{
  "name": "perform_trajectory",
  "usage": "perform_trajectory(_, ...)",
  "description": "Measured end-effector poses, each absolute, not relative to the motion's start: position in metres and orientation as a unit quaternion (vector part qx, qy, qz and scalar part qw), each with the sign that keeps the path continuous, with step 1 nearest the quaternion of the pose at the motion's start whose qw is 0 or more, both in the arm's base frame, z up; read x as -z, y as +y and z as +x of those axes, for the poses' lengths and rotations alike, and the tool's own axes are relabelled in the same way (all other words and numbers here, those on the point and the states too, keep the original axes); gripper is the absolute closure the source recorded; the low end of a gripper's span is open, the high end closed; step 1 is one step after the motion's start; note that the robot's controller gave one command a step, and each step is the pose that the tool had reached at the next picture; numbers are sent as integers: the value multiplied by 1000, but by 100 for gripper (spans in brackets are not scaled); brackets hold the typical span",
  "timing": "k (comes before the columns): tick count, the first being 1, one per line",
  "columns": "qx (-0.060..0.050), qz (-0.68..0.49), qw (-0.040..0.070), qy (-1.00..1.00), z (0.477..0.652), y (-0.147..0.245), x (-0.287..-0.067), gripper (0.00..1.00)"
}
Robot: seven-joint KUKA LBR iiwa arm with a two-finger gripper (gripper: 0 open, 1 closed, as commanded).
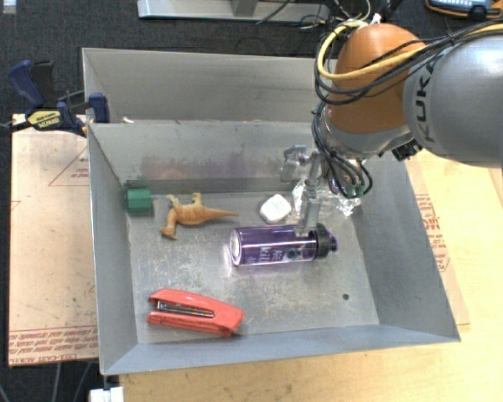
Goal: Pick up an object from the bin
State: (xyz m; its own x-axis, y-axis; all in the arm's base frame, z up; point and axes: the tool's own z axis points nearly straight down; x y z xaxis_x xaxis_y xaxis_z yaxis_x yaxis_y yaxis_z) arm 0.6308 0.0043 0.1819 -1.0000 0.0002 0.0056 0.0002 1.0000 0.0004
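My gripper (307, 224) hangs over the right end of a purple bottle (272, 247) that lies on its side in the middle of the bin, dark cap to the right. Its fingers (304, 214) reach down to the bottle's upper edge near the cap. Whether they grip it I cannot tell. A small white lump (274, 208) lies just left of the fingers, behind the bottle.
A tan toy dinosaur (191, 213) lies left of centre, a green block (138, 200) at the left wall, and a red stapler (194, 312) near the front. The arm with its orange cover and cables comes in from the upper right.
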Motion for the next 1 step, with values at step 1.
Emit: perform_trajectory(1, 0, 0, -1, -1000, 632, 4, -187, 0)
